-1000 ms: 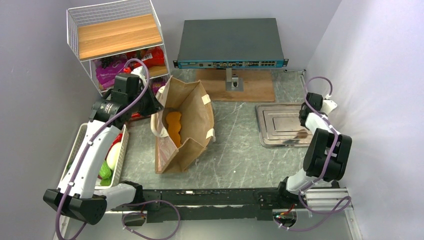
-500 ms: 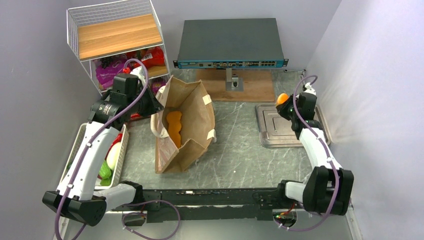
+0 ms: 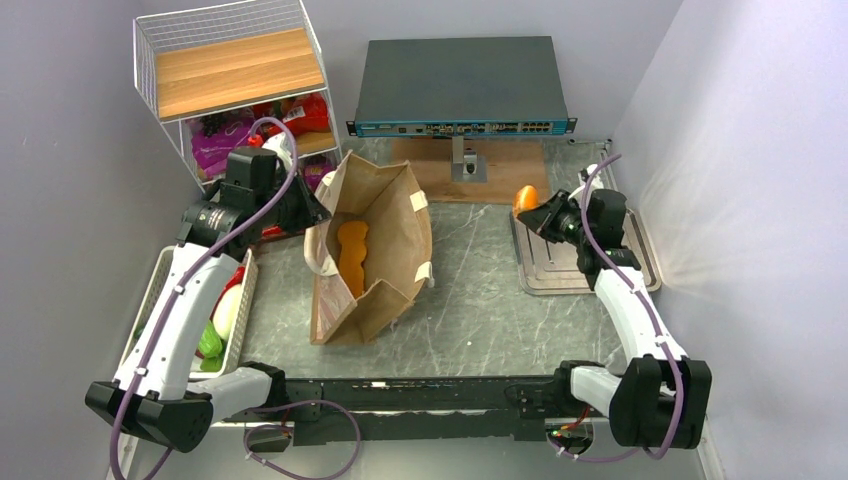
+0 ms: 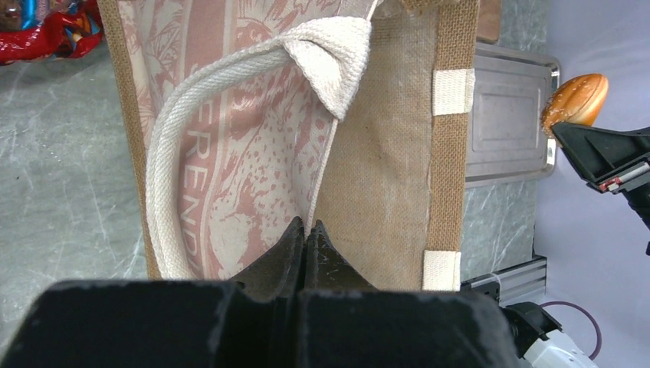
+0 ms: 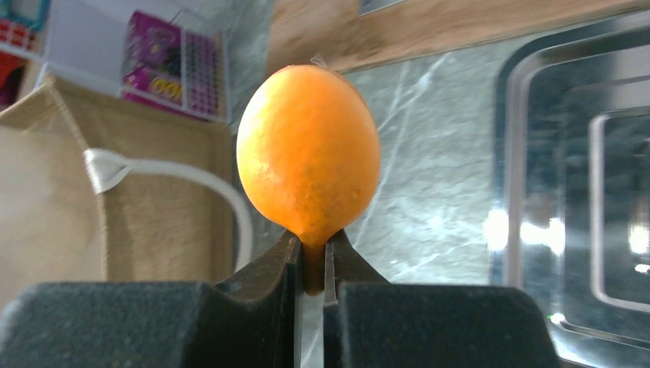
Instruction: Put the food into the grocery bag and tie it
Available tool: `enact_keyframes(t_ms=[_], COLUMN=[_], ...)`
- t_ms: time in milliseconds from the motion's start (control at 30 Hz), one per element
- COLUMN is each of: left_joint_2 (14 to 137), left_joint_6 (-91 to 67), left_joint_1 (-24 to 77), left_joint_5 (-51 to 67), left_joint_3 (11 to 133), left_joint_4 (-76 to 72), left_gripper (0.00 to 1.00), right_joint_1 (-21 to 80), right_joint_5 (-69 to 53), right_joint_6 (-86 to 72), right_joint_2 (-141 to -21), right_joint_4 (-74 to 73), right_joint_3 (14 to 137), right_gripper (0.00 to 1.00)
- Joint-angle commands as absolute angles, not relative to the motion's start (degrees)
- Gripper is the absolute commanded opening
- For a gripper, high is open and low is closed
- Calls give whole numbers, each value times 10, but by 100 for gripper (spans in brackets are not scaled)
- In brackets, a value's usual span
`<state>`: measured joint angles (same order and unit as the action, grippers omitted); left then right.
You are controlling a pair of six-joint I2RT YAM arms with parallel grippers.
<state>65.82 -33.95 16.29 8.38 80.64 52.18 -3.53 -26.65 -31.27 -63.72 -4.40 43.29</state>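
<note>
Claws both busy. L claw (image 4: 306, 239) pressed together on the rim of the grocery bag (image 3: 385, 235), pinching the wall right beside the cream handle (image 4: 230, 73). Bag mouth gapes open on the far side of that claw. Just past it, inside the bag, lies an orange carrot-like piece (image 3: 350, 252). R claw (image 5: 310, 257) is pinching a round orange food piece (image 5: 308, 146) by its bottom tip, up in the air, w/ the metal tray (image 3: 545, 265) under it. Bag sits well apart from R claw, across bare tabletop (image 3: 470, 300). Red packets (image 3: 305, 112) on wire shelf (image 3: 150, 60) behind L claw.
</note>
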Motion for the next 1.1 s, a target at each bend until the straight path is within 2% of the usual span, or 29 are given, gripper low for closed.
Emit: enact_keyframes(t_ms=[0, 233, 367, 467, 633, 833, 1067], left_joint_2=[642, 642, 642, 639, 635, 633, 633], left_joint_6=[-352, -352, -352, -352, -350, -351, -354], left_joint_1=[160, 160, 160, 160, 160, 160, 160], left_joint_5=[108, 111, 118, 120, 119, 117, 129], left_joint_3=[800, 794, 792, 791, 789, 789, 783], left_joint_4=[462, 461, 459, 459, 458, 456, 450], left_gripper=[0, 0, 0, 0, 0, 0, 0], right_joint_1=[-18, 23, 40, 53, 71, 127, 199], right_joint_5=[-357, -495, -565, -587, -590, -497, -447], right_joint_6=[-361, -408, -552, -588, -550, -418, -352], right_joint_2=[-628, -624, -632, -645, -658, -668, -690], right_joint_4=[-4, 74, 246, 292, 246, 52, -30], right_joint_3=[444, 449, 427, 445, 477, 571, 622], right_gripper=[0, 2, 5, 3, 2, 3, 3])
